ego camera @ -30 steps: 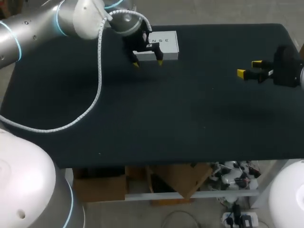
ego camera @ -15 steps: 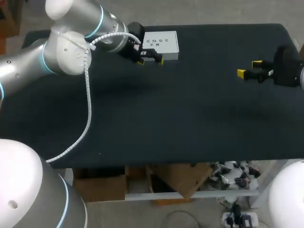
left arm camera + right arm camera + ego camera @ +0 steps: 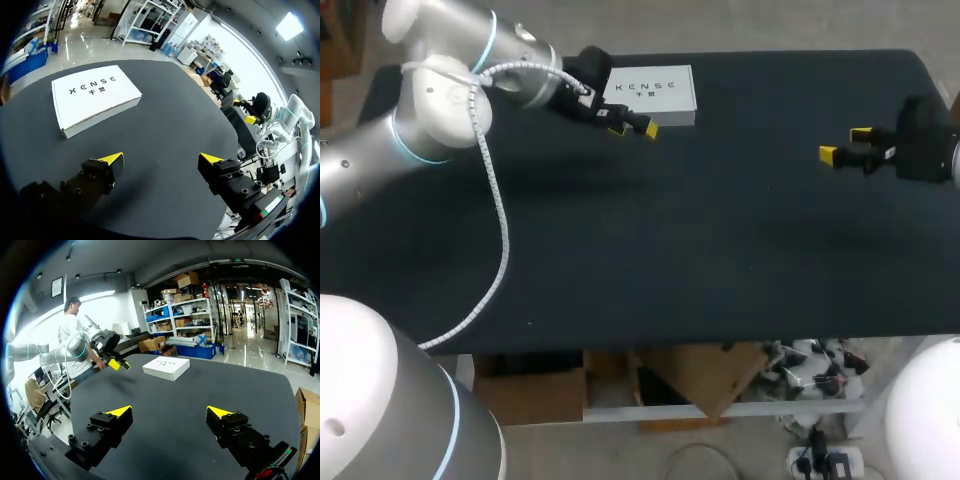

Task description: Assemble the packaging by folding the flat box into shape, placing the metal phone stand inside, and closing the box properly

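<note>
Head view shows you the white box [image 3: 655, 95] lying shut on the far part of the black table [image 3: 670, 260], a bit left of the middle. Your left gripper [image 3: 634, 128] is near the box's front edge, not touching it, with its fingers spread wide and nothing between them (the left wrist view shows the box just ahead). Your right gripper [image 3: 844, 143] is well apart, over the table's right side, also spread wide and holding nothing.
</note>
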`<state>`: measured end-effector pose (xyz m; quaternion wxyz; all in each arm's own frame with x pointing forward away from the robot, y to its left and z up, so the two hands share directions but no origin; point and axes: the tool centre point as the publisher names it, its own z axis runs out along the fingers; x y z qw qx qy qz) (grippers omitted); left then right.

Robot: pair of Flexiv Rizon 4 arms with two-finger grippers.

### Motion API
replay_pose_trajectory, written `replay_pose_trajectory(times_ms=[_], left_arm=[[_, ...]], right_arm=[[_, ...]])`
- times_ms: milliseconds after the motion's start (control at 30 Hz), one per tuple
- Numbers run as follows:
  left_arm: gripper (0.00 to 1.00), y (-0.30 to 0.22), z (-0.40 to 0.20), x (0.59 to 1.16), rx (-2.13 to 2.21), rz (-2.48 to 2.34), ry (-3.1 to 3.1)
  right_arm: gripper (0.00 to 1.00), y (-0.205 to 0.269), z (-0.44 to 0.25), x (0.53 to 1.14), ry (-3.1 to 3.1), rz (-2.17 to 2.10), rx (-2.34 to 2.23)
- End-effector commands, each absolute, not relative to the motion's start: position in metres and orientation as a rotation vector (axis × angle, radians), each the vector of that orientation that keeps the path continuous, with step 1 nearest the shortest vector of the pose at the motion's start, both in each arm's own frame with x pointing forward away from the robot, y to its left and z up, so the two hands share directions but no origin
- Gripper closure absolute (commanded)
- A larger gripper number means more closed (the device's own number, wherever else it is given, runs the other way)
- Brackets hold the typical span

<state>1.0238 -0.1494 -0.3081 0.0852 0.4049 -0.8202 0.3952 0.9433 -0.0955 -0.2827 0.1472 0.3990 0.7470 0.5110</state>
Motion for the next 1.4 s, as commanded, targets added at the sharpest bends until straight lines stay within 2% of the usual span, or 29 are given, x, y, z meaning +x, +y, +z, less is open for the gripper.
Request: replay_pose_trajectory(times_ms=[33,500,800,1400], left_arm=[[0.00,-0.145,-0.306,1.025,1.009,1.212,-2.415],[0.00,-0.145,-0.305,1.024,0.989,1.202,-2.413],[0.00,-0.122,-0.298,0.984,1.199,1.622,-2.547],[0.00,-0.102,-0.285,0.944,1.495,1.877,-2.588]], right_arm=[[0.00,-0.096,-0.283,0.943,2.147,1.477,1.145],[0.00,-0.096,-0.283,0.943,2.147,1.477,1.145],[0.00,-0.096,-0.283,0.943,2.147,1.477,1.145],[0.00,-0.096,-0.283,0.943,2.147,1.477,1.145]])
